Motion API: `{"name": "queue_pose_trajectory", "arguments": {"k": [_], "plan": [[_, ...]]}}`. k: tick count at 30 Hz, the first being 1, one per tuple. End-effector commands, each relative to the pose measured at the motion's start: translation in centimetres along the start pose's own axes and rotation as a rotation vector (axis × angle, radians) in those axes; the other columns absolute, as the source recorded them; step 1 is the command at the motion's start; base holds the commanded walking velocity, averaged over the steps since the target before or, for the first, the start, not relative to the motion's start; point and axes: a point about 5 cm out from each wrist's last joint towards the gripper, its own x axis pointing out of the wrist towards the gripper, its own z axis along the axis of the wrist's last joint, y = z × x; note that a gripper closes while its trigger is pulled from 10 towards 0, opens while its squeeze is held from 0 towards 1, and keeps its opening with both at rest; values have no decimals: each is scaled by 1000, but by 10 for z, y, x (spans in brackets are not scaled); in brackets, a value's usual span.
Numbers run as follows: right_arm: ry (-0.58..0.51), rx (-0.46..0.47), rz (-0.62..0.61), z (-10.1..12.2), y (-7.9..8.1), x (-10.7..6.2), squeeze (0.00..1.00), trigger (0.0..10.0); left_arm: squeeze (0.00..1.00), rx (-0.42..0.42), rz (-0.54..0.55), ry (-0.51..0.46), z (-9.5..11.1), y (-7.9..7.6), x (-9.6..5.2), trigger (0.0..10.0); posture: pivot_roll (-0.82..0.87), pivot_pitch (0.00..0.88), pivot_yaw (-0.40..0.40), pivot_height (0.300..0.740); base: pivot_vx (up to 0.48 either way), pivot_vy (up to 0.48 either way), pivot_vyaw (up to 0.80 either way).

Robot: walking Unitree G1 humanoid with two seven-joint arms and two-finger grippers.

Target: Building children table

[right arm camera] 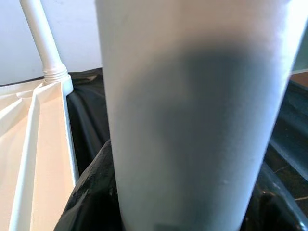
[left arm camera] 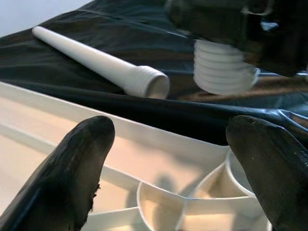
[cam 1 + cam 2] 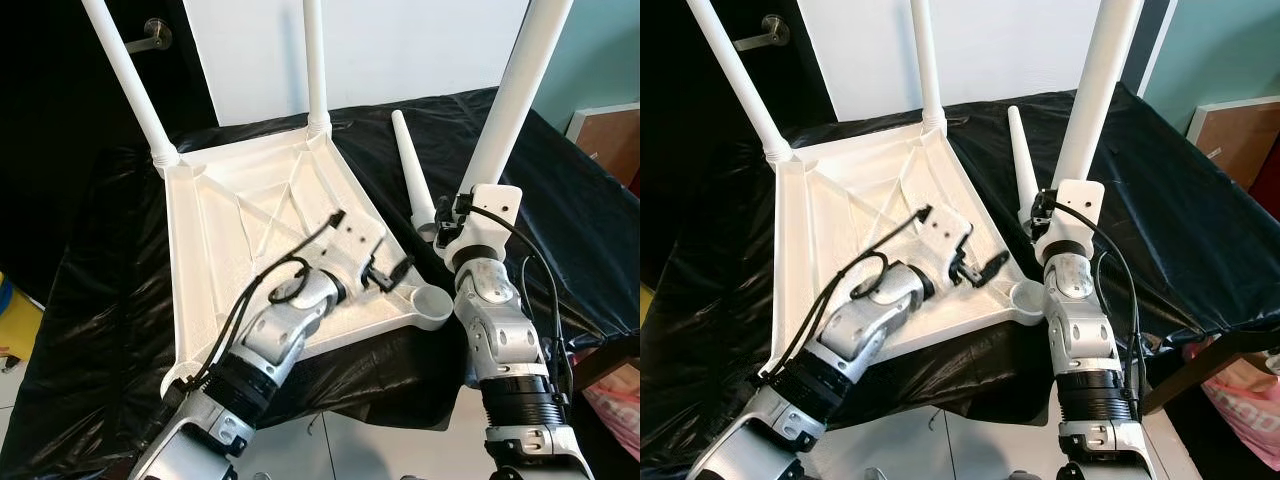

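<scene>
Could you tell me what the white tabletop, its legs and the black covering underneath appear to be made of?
The upside-down tabletop looks like moulded plastic, matte white: ribs and round corner sockets are cast into its underside. The leg held by the right gripper and the loose leg seem to be the same plastic, hollow, with ridged threaded ends. The black covering looks like thin glossy plastic sheeting, wrinkled and shiny.

we see the white plastic tabletop (image 3: 250, 215) lying upside down on black sheeting, two legs (image 3: 128, 75) screwed upright in its far corners. a third leg (image 3: 512, 95) stands held beside the empty near socket (image 3: 432, 302); a fourth (image 3: 412, 170) lies loose beside the tabletop.
</scene>
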Motion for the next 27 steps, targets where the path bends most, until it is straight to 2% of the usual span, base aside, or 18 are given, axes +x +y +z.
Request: {"name": "queue_pose_trajectory", "arguments": {"k": [1, 3, 8, 12, 19, 21, 27], "plan": [[7, 4, 24, 0, 4, -2, 0, 10000, 0, 53, -4, 61, -17, -1, -5, 10000, -201, 76, 38, 740, 0, 0, 0], [7, 4, 24, 0, 4, -2, 0, 10000, 0, 53, -4, 61, -17, -1, -5, 10000, -201, 76, 38, 740, 0, 0, 0], [11, -2, 36, 0, 4, 0, 0, 10000, 0, 141, 0, 131, -34, 1, -12, 10000, -197, 56, 30, 740, 0, 0, 0], [11, -4, 40, 0, 5, 1, 0, 10000, 0, 157, -4, 145, -38, 2, -13, 10000, -199, 53, 27, 740, 0, 0, 0], [14, -15, 50, 0, 6, 1, 0, 10000, 0, 268, 22, 215, -51, 15, -22, 10000, -200, 45, 22, 740, 0, 0, 0], [15, -20, 53, 1, 6, 2, 0, 10000, 0, 327, 52, 255, -56, 21, -24, 10000, -201, 43, 19, 740, 0, 0, 0], [16, -23, 56, 1, 6, 3, 0, 10000, 0, 383, 109, 285, -58, 28, -23, 10000, -198, 42, 14, 740, 0, 0, 0]]}}
